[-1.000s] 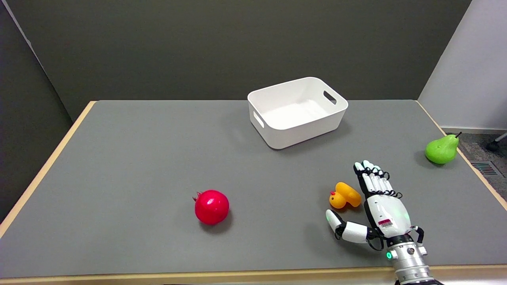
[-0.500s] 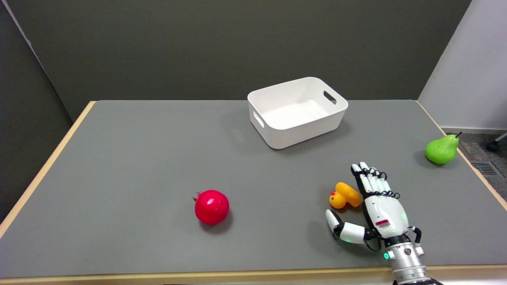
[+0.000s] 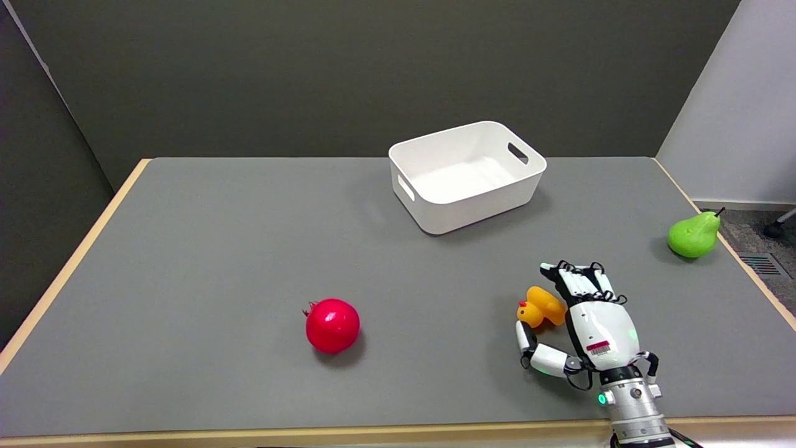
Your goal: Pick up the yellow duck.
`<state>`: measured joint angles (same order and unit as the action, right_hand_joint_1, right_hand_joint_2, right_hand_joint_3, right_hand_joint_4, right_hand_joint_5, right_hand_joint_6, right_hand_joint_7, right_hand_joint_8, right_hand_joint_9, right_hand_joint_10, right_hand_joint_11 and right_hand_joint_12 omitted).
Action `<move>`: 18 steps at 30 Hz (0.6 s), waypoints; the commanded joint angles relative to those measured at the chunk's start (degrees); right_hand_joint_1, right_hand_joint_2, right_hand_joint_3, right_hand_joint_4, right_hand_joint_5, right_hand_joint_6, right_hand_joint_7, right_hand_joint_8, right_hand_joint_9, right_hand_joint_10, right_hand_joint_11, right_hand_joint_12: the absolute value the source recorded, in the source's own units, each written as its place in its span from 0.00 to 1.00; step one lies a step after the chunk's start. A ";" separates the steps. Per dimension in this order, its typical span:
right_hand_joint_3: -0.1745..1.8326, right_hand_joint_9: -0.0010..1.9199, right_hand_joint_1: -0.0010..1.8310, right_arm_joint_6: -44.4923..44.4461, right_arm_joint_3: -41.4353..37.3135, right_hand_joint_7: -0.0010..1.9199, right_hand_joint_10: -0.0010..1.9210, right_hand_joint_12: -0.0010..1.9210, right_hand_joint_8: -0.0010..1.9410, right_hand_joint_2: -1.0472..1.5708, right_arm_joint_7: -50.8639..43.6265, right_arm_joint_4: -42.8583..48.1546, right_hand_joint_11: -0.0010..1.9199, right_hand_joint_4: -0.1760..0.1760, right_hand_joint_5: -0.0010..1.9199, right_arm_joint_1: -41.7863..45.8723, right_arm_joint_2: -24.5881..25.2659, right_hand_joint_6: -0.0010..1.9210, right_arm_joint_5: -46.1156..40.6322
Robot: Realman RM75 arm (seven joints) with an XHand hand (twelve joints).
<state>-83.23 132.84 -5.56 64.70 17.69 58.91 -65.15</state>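
Note:
The yellow duck (image 3: 540, 307) lies on the grey table (image 3: 217, 249) at the near right, its head and small red beak turned left. My right hand (image 3: 584, 317) sits around it, low over the table. The fingers (image 3: 575, 279) curl over the duck's far right side, and the thumb (image 3: 528, 342) lies just in front of the duck's head. The duck still rests on the table, and I cannot tell whether the fingers touch it.
A white bin (image 3: 466, 174) with handle slots stands at the back centre. A red pomegranate (image 3: 333, 325) lies to the left of the duck. A green pear (image 3: 693, 234) sits near the table's right edge. The near edge runs just below my wrist.
The fingers have gone from straight beside the duck to curled around its far side, and the thumb has drawn in toward its head. The duck has not moved.

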 commanded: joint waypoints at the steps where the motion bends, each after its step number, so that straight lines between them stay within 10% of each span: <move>1: 0.56 0.23 0.34 -2.92 0.00 0.28 0.53 0.53 0.36 0.66 0.02 -2.29 0.00 0.00 0.14 -1.49 1.40 0.35 3.10; 11: 0.52 0.30 0.47 -2.92 0.40 0.35 0.63 0.80 0.47 0.69 0.02 -1.94 0.17 0.00 0.22 -1.59 1.80 0.56 3.36; 15: 0.16 0.36 0.62 -2.92 0.40 0.43 0.67 0.89 0.63 0.87 -0.22 -1.77 0.26 0.02 0.27 -1.72 1.80 0.85 3.94; 18: 0.20 0.37 0.65 -2.92 0.40 0.47 0.69 0.92 0.63 0.84 -0.37 -1.45 0.25 0.06 0.29 -1.80 1.80 0.83 4.06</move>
<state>-85.76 133.03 -5.50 63.15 16.36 60.23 -62.38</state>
